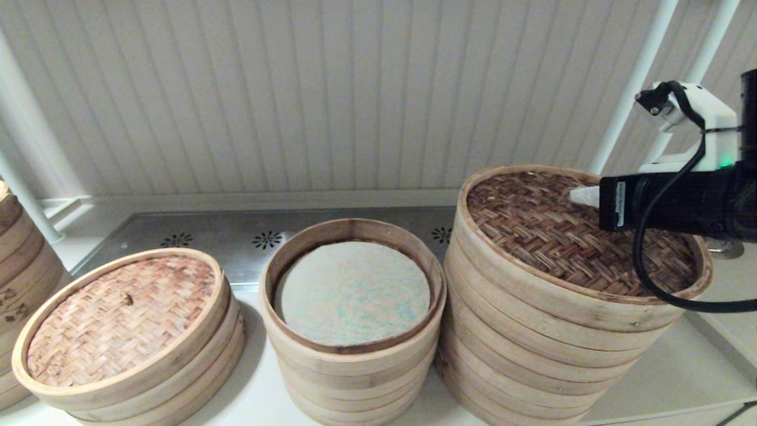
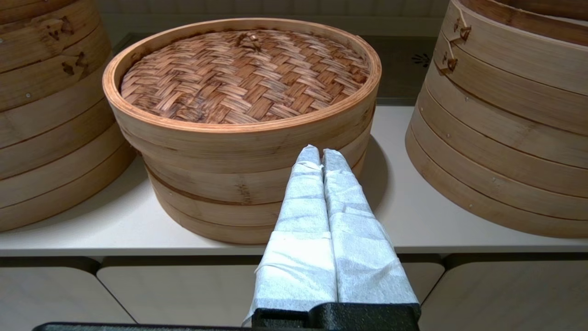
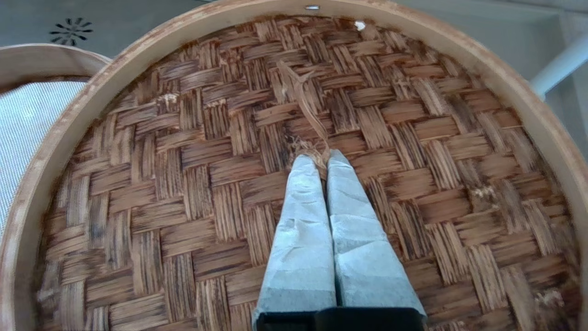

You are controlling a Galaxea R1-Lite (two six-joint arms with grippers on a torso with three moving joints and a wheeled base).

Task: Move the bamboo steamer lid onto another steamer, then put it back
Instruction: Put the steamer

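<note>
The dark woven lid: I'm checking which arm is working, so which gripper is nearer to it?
Right. The right gripper is at the middle of the bamboo steamer lid, fingers pinching its centre strand. The left gripper hangs off the counter's front edge, facing the lighter-lidded steamer.

Right arm's black body is covering part of the bamboo steamer lid; right gripper tips are meeting the lid's centre knot, grip undeterminable. Far-left bamboo stack is being cropped by the head view's edge; left gripper is showing there nowhere
</note>
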